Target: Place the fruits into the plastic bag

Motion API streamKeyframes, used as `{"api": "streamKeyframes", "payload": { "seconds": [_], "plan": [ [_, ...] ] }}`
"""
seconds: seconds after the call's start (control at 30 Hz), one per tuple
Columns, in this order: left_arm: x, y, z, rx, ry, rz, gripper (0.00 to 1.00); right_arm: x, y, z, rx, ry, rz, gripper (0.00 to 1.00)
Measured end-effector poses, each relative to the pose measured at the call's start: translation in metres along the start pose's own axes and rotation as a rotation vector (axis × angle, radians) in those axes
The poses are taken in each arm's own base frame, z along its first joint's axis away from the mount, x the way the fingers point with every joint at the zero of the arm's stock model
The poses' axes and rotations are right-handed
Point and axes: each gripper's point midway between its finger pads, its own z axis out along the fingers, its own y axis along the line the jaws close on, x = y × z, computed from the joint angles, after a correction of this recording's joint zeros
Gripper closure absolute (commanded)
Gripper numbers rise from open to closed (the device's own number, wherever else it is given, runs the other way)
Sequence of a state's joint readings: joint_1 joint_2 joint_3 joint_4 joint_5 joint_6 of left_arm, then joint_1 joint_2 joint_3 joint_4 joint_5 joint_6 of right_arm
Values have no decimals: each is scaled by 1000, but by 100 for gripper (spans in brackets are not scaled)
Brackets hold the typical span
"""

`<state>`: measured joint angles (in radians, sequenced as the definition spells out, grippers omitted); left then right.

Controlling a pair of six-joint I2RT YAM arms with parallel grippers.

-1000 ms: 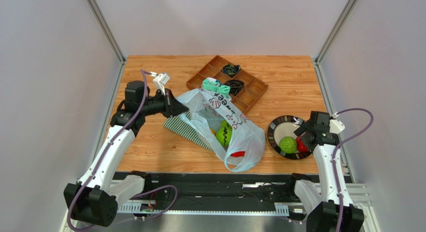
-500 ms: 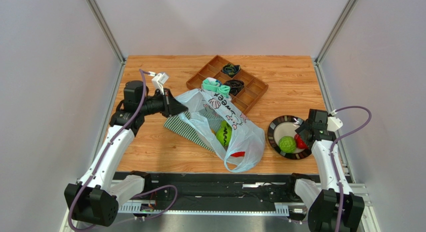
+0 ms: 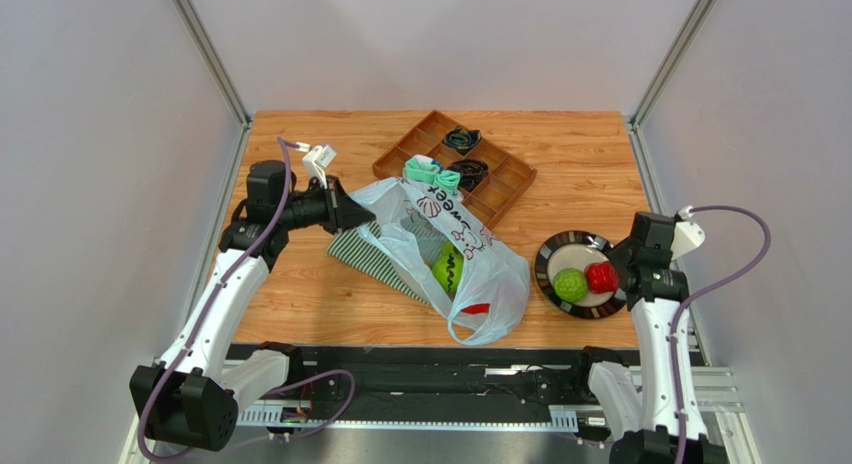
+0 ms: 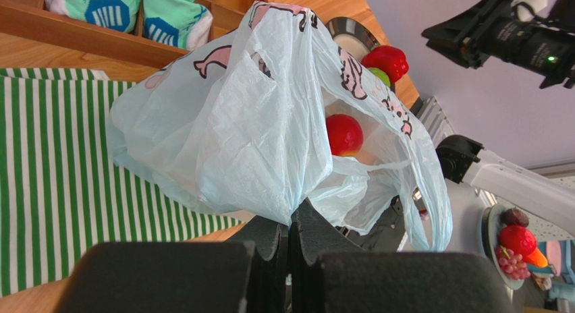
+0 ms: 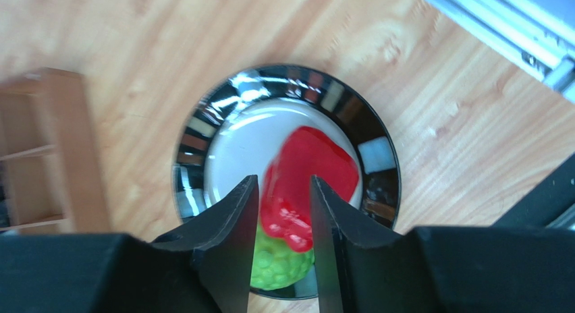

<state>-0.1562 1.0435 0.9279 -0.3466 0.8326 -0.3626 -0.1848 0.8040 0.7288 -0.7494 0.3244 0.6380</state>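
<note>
The pale-blue plastic bag (image 3: 470, 254) lies mid-table, and my left gripper (image 3: 355, 214) is shut on a pinch of its rim (image 4: 291, 222), holding the mouth up. Inside it I see a green striped fruit (image 3: 448, 269) and a red round fruit (image 4: 344, 134). At the right, a black-rimmed plate (image 3: 548, 259) carries a green bumpy fruit (image 3: 570, 284) and a red fruit (image 3: 601, 276). My right gripper (image 5: 282, 185) is above the red fruit (image 5: 310, 164) and clear of it, with nothing between its fingers. The green bumpy fruit (image 5: 280, 269) sits just under it.
A wooden compartment tray (image 3: 495, 189) with dark cables stands behind the bag, and teal socks (image 3: 432, 172) lie at its near corner. A green-and-white striped cloth (image 3: 365, 254) is under the bag. The right table edge runs close behind the plate (image 5: 374, 151).
My right gripper's jaws have narrowed from wide open above the red fruit, and the wrist has risen and turned, uncovering that fruit in the top view. The left arm and bag have not moved.
</note>
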Motion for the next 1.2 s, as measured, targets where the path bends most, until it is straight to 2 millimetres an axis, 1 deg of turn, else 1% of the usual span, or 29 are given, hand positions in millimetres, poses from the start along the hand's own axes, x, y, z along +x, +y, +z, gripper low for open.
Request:
{"api": "streamKeyframes", "payload": {
  "seconds": [0.07, 0.1, 0.13, 0.17, 0.2, 0.27, 0.3, 0.33, 0.37, 0.4, 0.5, 0.6, 0.73, 0.9, 1.03, 1.07, 1.2],
  "plan": [
    [0, 0, 0, -1, 0, -2, 100, -16, 8, -13, -49, -53, 8, 63],
    [0, 0, 0, 0, 0, -3, 100, -23, 11, -19, -68, -72, 9, 59],
    [0, 0, 0, 0, -1, -4, 100, -26, 13, -22, -80, -84, 9, 57],
    [0, 0, 0, 1, 0, -6, 100, -30, 15, -25, -91, -92, 7, 54],
    [0, 0, 0, 1, -1, -7, 100, -31, 17, -26, -97, -92, 4, 48],
    [-1, -1, 0, 3, -2, -8, 100, -27, 18, -23, -98, -69, -13, 42],
    [-1, -1, 0, 4, -3, -7, 100, -22, 18, -20, -90, -47, -24, 33],
    [-1, -1, 0, 4, -4, -7, 100, -17, 17, -15, -80, -18, -40, 19],
    [-1, -1, 0, 4, -4, -7, 100, -12, 17, -11, -75, 7, -48, 8],
    [-1, -1, 0, 4, -4, -9, 100, -6, 17, -5, -64, 36, -55, 4],
    [-1, 0, 0, 4, -2, -12, 100, 15, 10, 8, -17, 127, -85, 3],
    [-1, 0, 1, 4, -2, -13, 100, 29, 4, 16, 15, 182, -103, 4],
    [-1, 0, 1, 3, -2, -13, 100, 41, -3, 20, 35, 210, -104, 4],
    [-1, 1, 1, 1, 0, -17, 100, 55, -11, 26, 54, 236, -100, 8],
    [-1, 2, 1, 0, -1, -18, 100, 64, -13, 33, 65, 254, -100, 17],
    [-1, 2, 1, -1, -1, -19, 100, 65, -13, 35, 63, 258, -100, 23],
    [-1, 2, 1, -2, -2, -20, 100, 65, -11, 38, 53, 247, -87, 35]
  ]
}}
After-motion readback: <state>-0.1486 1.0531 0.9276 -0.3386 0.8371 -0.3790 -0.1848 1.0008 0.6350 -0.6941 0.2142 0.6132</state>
